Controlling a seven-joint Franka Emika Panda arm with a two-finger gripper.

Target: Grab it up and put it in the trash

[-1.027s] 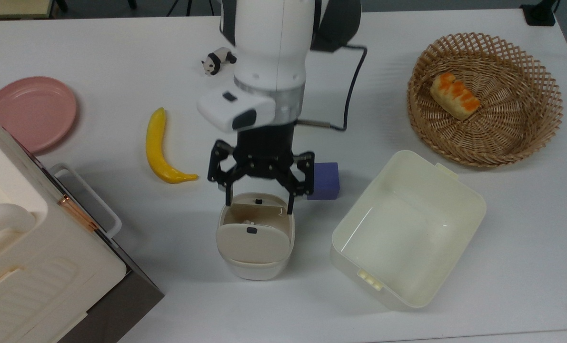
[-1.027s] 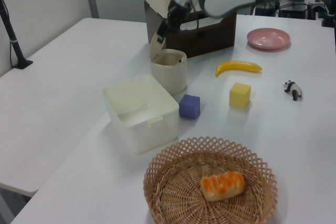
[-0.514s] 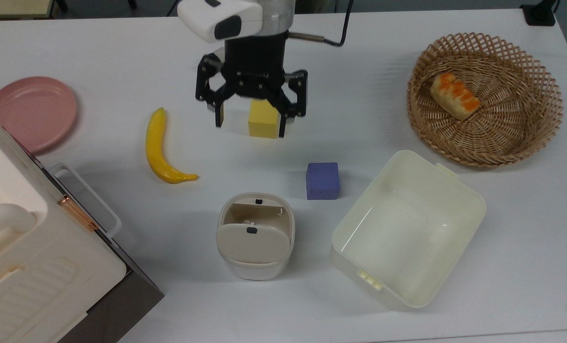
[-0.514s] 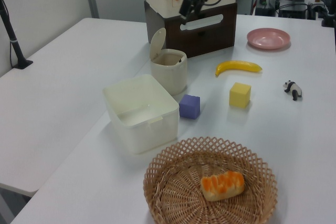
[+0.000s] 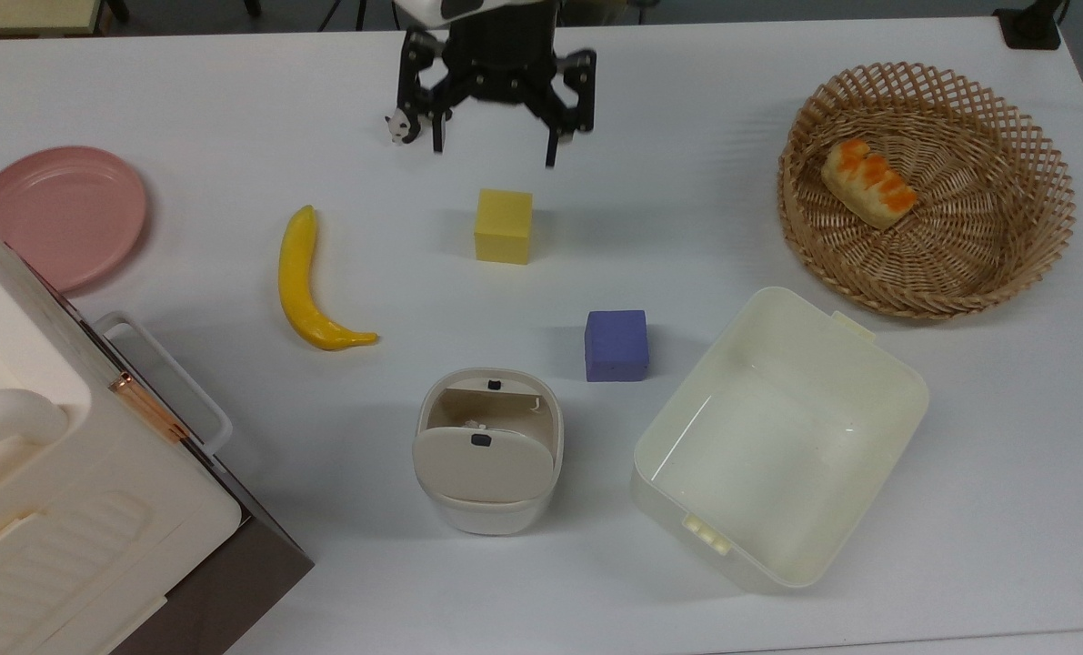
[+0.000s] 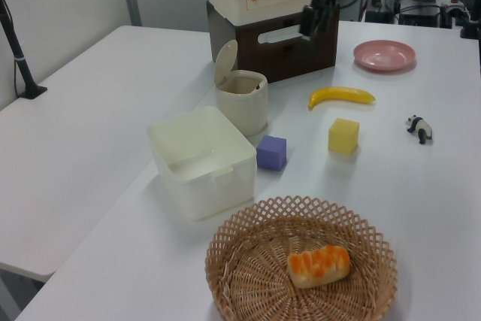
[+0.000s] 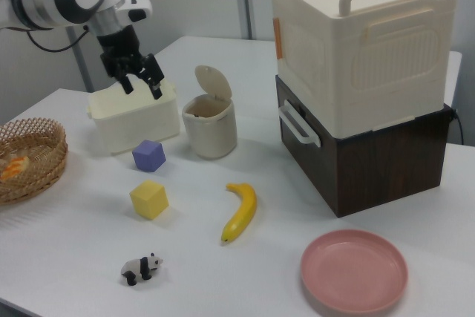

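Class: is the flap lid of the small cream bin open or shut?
Open: the small cream bin's flap lid stands tilted up, exposing the inside.

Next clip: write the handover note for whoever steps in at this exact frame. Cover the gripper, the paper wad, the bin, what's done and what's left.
Gripper: jaws open, holding nothing, raised above the table beside the black-and-white panda figurine in the top view.
Things: a white lump that looks like the tiny crumpled white paper wad lies inside the small cream-white rounded plastic bin, whose swing flap is tilted open.
Done: the drop, as far as can be seen.
Left: confirm the wad is in the bin.
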